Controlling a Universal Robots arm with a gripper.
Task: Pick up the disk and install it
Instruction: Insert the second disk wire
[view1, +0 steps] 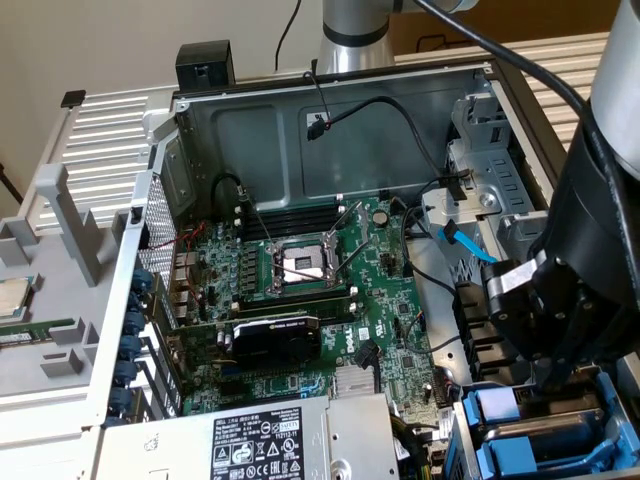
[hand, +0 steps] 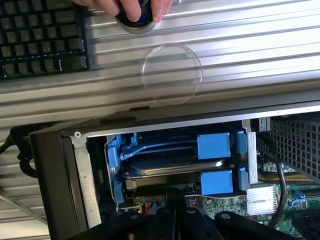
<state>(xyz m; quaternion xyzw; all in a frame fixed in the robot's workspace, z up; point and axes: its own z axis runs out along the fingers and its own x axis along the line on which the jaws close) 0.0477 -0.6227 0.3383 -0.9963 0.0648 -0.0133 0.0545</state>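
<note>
The disk (hand: 172, 167) already sits in its blue frame in the drive bay (hand: 90, 185) just below the gripper (hand: 172, 212), whose fingers are pressed together, empty, so little seems left.

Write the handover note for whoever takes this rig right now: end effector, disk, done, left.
End effector: shut, lowered over the blue drive bay at the corner of the open computer case, exterior view's right.
Disk: silver drive sitting inside the bay between blue plastic frame pieces, seen from the wrist view directly ahead of the end effector.
Whether the end effector is gripping the disk: it is not.
Done: disk is at the bay, apparently in its slot.
Left: confirm it is fully seated; nothing to release.
Note: a person's hand is near the keyboard outside the case.
</note>
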